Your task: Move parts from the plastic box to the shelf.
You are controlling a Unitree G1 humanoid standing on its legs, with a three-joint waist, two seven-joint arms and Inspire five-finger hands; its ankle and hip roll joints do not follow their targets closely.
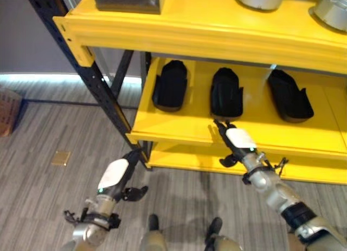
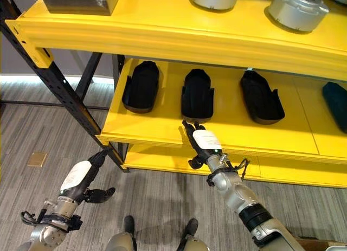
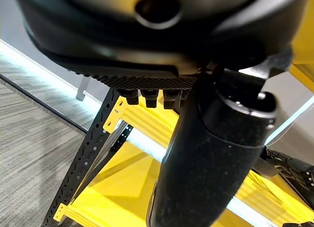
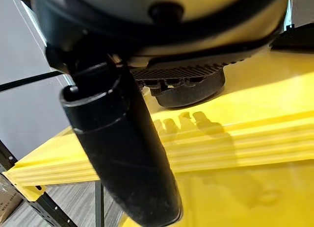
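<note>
At the far left of the head views we see our left hand (image 1: 115,178) low over the grey floor (image 1: 43,180), in front of the black upright (image 1: 92,77) of the yellow shelf (image 1: 179,31). Its fingers are straight and close together, its thumb stands out to the side, and it holds nothing.

Moving right, on the middle board of the shelf lie three black parts. The left part (image 1: 171,84) sits nearest the upright, the middle part (image 1: 226,92) lies beside it, and the right part (image 1: 289,95) lies further along, angled a little. All three rest apart from one another. In the right eye view a fourth dark part (image 2: 336,104) shows at the far right edge of the same board.

Our right hand (image 1: 234,137) reaches over the front edge of that middle board, just in front of the middle part. Its fingers are straight and slightly apart, empty, and the fingertips are near the part; we cannot tell whether they touch it. In the right wrist view the part (image 4: 189,92) shows just past the fingertips.

On the top board stand a dark box (image 1: 127,0) at the left and three round grey metal parts (image 2: 295,10) to the right.
</note>
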